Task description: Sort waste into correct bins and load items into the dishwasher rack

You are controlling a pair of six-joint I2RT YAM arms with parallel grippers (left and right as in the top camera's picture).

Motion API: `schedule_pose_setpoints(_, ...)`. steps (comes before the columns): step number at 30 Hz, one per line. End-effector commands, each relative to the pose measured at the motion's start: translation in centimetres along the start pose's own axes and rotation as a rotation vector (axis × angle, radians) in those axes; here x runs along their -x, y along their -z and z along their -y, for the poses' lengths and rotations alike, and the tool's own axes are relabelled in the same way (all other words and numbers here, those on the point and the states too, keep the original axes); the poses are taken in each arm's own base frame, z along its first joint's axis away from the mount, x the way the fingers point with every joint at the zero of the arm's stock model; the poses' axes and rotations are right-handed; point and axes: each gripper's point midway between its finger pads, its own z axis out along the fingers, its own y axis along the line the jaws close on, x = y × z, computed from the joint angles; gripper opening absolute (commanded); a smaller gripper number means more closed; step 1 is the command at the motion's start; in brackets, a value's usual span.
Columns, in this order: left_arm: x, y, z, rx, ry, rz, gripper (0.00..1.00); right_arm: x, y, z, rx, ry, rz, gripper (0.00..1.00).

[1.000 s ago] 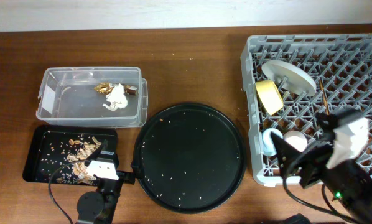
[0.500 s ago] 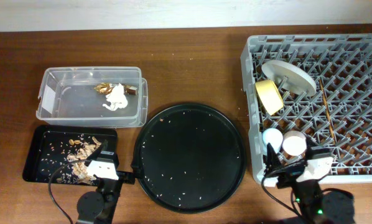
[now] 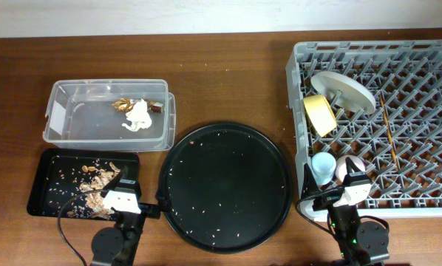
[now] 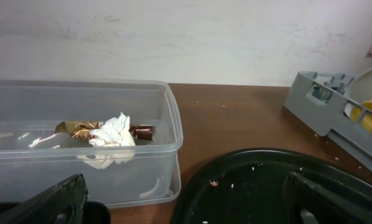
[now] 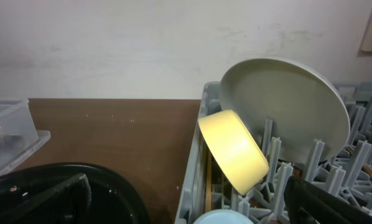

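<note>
The dishwasher rack (image 3: 420, 188) at the right holds the grey-green plate (image 3: 343, 89), the yellow bowl (image 3: 321, 114) on edge, the blue cup (image 3: 323, 167), the pink cup (image 3: 348, 164) and chopsticks (image 3: 385, 114). The clear tub (image 3: 58, 96) holds the white napkin (image 3: 137, 115) and gold wrapper (image 3: 122, 105). The black tray (image 3: 40, 185) holds brown food scraps (image 3: 95, 181). My left gripper (image 3: 121, 198) is open and empty at the black tray's right end. My right gripper (image 3: 347, 193) is open and empty at the rack's front edge, just in front of the cups.
A large round black tray (image 3: 225, 185) dotted with crumbs lies between both arms. The left wrist view shows the tub (image 4: 167, 99), napkin (image 4: 111, 134) and round tray (image 4: 267, 180). The right wrist view shows the plate (image 5: 285, 106), bowl (image 5: 236, 149) and rack wall (image 5: 195, 168).
My right arm has drawn back from over the rack's front right part and moved left to the rack's front edge. The two cups now show. The left arm has not moved.
</note>
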Motion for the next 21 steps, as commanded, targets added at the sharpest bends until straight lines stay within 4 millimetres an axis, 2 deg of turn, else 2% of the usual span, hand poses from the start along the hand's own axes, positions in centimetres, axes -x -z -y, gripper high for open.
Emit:
schedule_pose_setpoints(1, -0.3, 0.0, 0.2, -0.011, -0.012, -0.004, 0.99, -0.1, 0.0, 0.2, -0.008, 0.006, 0.006, 0.98)
schedule_pose_setpoints(5, -0.3, 0.0, 0.2, -0.011, -0.012, -0.004, 1.00, -1.6, 0.1, 0.3, -0.012, 0.006, -0.056, 0.98)
schedule_pose_setpoints(21, -0.3, 0.0, 0.2, -0.011, -0.012, -0.004, 0.99, -1.6, 0.0, 0.3, -0.012, 0.006, -0.058, 0.98)
